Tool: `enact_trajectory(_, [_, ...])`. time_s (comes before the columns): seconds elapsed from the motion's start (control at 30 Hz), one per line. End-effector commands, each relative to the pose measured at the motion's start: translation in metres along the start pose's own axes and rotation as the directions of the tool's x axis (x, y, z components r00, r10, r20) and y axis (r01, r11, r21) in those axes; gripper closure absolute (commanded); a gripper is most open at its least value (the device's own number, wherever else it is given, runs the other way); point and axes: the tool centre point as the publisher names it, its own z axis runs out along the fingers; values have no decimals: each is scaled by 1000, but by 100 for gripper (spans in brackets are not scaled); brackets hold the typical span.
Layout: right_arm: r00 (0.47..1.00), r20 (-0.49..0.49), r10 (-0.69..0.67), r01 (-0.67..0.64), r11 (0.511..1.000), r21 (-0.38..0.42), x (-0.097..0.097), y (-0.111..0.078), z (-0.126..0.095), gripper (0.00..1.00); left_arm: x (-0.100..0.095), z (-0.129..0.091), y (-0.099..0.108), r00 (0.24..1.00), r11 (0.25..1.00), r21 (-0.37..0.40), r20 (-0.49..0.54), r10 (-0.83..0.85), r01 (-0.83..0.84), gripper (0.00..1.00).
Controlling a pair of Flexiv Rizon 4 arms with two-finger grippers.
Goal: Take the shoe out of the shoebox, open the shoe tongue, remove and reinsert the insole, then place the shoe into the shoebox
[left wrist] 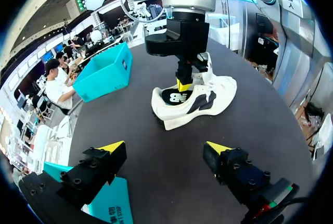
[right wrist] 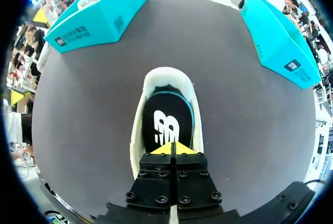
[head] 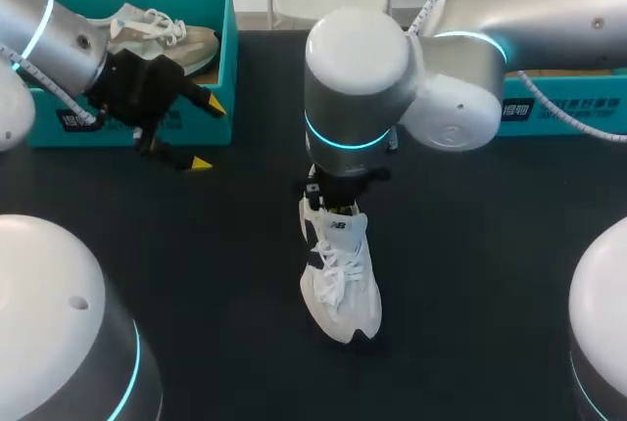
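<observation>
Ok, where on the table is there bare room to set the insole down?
Bare table on both sides of the shoe: left, up to the left fingers by the left box; right, up to the right box. Crowded at the shoe's heel, under the right fingers.

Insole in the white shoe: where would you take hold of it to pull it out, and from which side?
Probably grip the insole at its heel end, coming from above through the collar. The shoe sits sole-down with its opening facing up, so that end lies bare, while the front runs hidden toward the toe.
</observation>
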Motion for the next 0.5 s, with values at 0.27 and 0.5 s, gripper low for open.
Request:
enact_trajectory(0.27, [1000,2,-7,6,999,40,2,0,41,100,0,-1,0,1000,1000,-2,-1,0,0,0])
enact_trajectory(0.5, [1000,-14,-18,19,998,64,0,-3,50,100,0,-1,0,1000,1000,-2,-1,0,0,0])
